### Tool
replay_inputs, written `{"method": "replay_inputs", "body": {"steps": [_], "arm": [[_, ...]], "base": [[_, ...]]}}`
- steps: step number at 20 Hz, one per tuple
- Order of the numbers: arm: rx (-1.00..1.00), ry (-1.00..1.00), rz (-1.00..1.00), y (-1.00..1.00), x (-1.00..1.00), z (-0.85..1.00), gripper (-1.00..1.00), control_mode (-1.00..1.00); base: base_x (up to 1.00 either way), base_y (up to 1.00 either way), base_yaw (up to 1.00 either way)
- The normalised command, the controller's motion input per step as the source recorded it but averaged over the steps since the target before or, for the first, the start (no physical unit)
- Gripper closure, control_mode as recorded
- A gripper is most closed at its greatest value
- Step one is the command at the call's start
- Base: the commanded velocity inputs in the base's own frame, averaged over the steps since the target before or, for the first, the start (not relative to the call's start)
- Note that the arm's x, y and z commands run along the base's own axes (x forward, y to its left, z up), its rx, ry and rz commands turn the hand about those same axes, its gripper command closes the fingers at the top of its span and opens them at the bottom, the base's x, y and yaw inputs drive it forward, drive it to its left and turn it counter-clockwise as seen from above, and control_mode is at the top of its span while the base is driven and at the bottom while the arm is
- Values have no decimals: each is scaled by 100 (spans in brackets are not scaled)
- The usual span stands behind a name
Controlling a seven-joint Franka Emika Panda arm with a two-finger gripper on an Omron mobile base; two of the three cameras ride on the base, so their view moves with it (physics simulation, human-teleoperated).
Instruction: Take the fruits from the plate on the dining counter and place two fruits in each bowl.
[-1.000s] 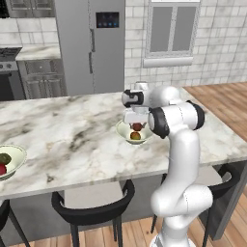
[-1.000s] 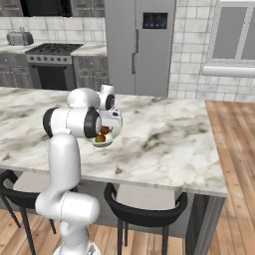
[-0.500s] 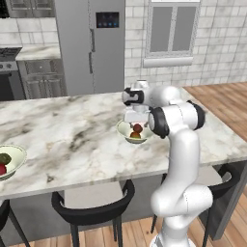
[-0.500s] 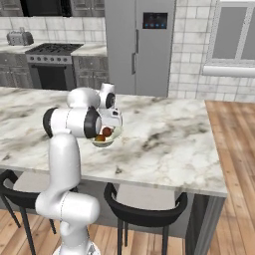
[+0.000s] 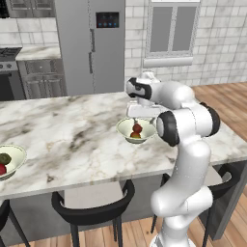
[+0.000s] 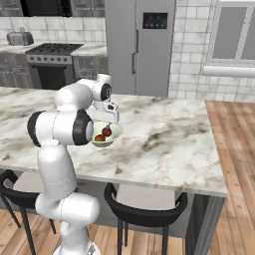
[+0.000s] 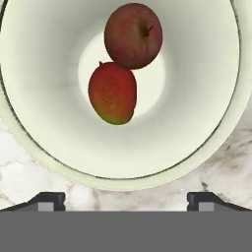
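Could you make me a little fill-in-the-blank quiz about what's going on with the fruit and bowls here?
1. The bowl under the gripper holds ____ fruits.
2. In the hand view, the round dark red apple and the red-orange mango are ____ each other.
3. The jaws stand wide apart and hold ____.
4. Both bowls stand on the white ____ dining counter; the far bowl holds a green fruit.

Missing words: two; touching; nothing; marble

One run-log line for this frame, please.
gripper: open, empty, above cream bowl | bowl holds: dark reddish-brown round fruit, red-orange fruit | bowl on white marble counter
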Motion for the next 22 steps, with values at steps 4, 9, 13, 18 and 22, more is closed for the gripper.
{"method": "replay_inputs", "body": {"steps": [4, 9, 13, 18, 22], "arm": [[-3, -27, 0, 0, -100, 42, -100, -100], [-3, -34, -3, 0, -100, 48, -100, -100], [0, -14, -9, 0, -100, 21, -100, -100], [0, -11, -7, -6, -100, 25, -100, -100], [0, -9, -7, -6, -90, 43, -100, -100]], "base": [[0, 0, 0], [0, 0, 0], [0, 0, 0], [0, 0, 0], [0, 0, 0]]}}
